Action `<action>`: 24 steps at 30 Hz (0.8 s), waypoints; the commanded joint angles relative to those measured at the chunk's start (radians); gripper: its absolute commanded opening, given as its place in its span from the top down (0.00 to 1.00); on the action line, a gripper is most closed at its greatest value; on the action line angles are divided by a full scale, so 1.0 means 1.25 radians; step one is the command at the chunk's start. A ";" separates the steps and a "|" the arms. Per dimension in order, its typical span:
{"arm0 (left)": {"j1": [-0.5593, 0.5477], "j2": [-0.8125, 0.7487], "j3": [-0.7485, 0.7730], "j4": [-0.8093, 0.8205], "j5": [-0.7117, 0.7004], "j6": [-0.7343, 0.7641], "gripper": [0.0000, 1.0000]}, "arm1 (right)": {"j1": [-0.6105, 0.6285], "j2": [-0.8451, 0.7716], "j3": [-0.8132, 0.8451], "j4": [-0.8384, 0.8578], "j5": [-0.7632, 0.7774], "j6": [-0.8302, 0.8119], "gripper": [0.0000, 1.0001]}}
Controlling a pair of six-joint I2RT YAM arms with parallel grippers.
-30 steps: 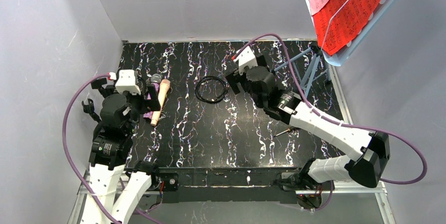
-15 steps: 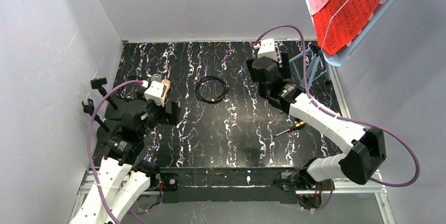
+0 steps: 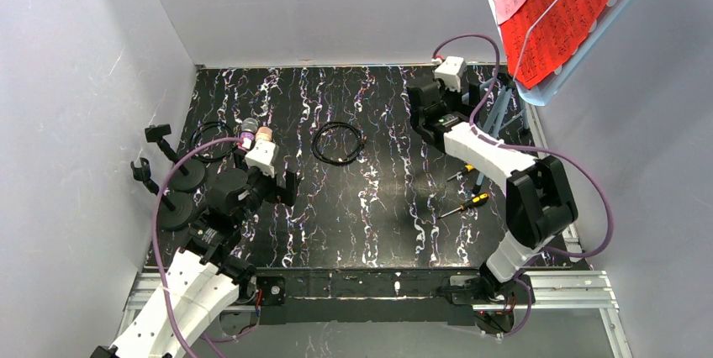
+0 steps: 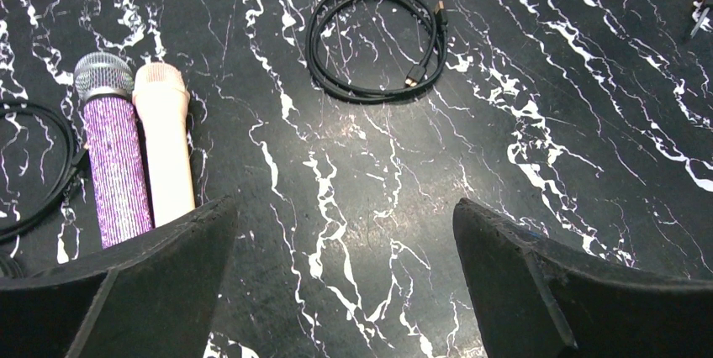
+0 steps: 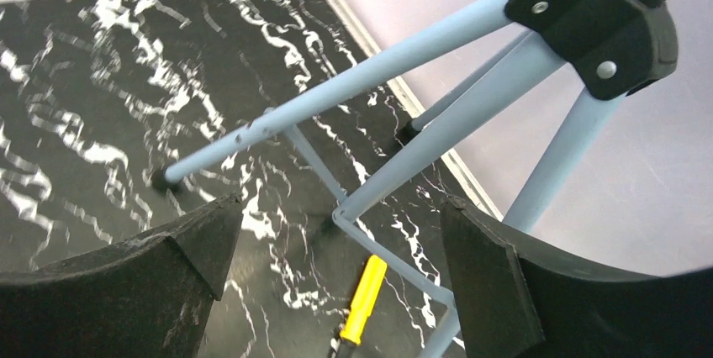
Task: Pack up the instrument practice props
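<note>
Left wrist view: purple microphone [image 4: 118, 173], cream microphone [image 4: 168, 156], lower ends hidden, touching, 9 o'clock; top view, heads only. Top view alone: red and pink pages [image 3: 555, 18] on stand [image 3: 498, 110], 1 o'clock. Left jaws, right jaws wide, empty

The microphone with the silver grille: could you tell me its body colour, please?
The microphone is sparkly purple, clearest in the left wrist view.

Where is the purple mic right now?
Purple mic lies lower left in the left wrist view, beside the cream mic, black cable on its other side.
</note>
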 commanded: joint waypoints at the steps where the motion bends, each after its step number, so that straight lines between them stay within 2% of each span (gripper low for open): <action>1: -0.021 -0.010 -0.018 0.034 -0.020 0.025 0.02 | -0.038 0.054 0.068 0.145 0.114 0.084 0.07; 10: -0.047 -0.003 -0.026 0.042 -0.020 0.037 0.02 | -0.092 0.146 0.091 0.248 0.144 0.161 0.18; 19: -0.060 0.013 -0.029 0.045 -0.023 0.040 0.02 | -0.123 0.218 0.111 0.332 0.139 0.168 0.28; 24: -0.066 0.019 -0.030 0.047 -0.023 0.043 0.02 | -0.128 0.239 0.104 0.365 0.117 0.151 0.42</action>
